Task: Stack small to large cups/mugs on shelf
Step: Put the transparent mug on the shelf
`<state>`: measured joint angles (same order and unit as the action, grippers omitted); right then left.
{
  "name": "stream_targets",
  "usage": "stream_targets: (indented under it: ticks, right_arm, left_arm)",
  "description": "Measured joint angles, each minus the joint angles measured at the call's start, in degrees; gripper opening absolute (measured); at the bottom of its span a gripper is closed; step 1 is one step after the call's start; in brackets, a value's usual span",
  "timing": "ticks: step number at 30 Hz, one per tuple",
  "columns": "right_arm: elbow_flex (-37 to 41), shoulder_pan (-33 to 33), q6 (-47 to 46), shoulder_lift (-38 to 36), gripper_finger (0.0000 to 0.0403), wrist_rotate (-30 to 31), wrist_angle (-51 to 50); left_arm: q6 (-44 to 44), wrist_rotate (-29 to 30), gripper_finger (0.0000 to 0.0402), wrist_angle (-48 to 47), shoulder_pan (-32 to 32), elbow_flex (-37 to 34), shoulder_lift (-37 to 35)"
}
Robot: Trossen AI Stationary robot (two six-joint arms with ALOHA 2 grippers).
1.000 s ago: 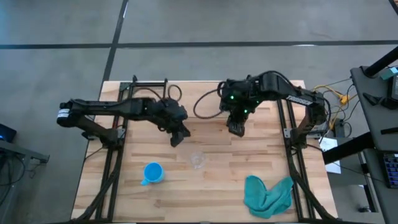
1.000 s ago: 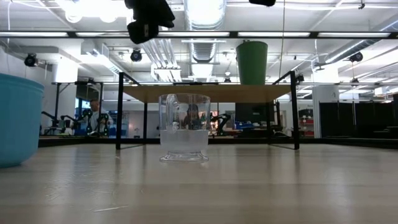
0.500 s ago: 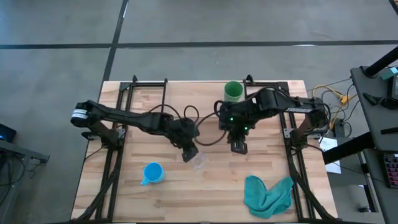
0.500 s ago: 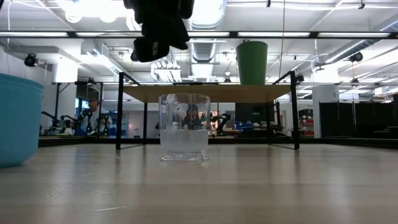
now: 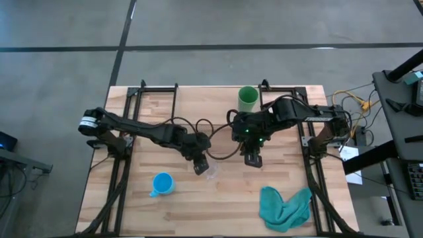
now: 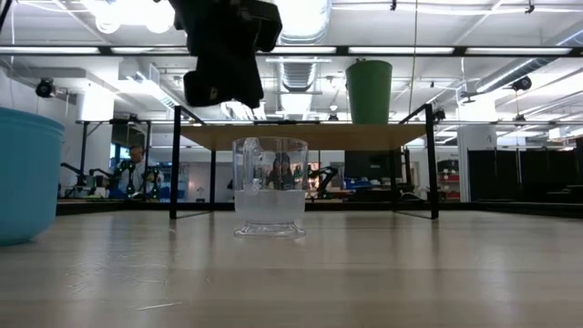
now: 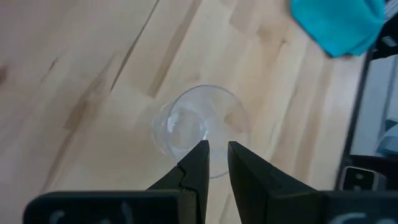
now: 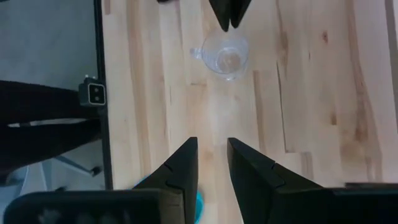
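Observation:
The tiny clear glass cup [image 5: 210,170] stands upright on the tabletop, also seen in the low view [image 6: 270,187]. My left gripper [image 5: 201,165] hovers just above its rim [image 7: 199,127], fingers a narrow gap apart and pointing down, touching nothing. The green cup [image 5: 248,98] stands upright on the shelf [image 6: 310,137]. The blue mug [image 5: 163,184] stands on the table near the left. My right gripper [image 5: 253,158] hangs over bare table right of the glass cup, slightly open and empty.
A crumpled teal cloth [image 5: 285,206] lies at the near right of the table. The shelf's black legs [image 6: 173,164] stand behind the glass cup. Bare wood lies between the glass cup and the cloth.
My left gripper has moved toward the table's right and near edge and come down over the glass cup. My right gripper has drawn back from the shelf toward the near edge, uncovering the green cup in the high view. No cup has moved.

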<state>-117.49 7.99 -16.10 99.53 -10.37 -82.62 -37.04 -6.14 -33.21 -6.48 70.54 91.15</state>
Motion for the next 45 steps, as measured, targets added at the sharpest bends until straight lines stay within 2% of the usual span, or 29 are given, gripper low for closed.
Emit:
stream_targets:
  ticks: [16, 29, 45]
  right_arm:
    - [0.0, 0.0, -0.4, 0.0, 0.0077, 0.0, 4.2]
    - [0.0, 0.0, -0.4, 0.0, 0.0099, 0.0, 6.4]
    - [0.0, 0.0, -0.4, 0.0, 0.0099, 0.0, 6.7]
  left_arm:
    - [0.1, 0.9, 0.0045, -0.3, 0.0, -0.1, 4.9]
    - [1.4, 3.5, 0.0045, -0.6, 0.0, -0.1, 5.2]
    - [1.5, 3.5, 0.0045, -0.3, 0.0, -0.1, 7.7]
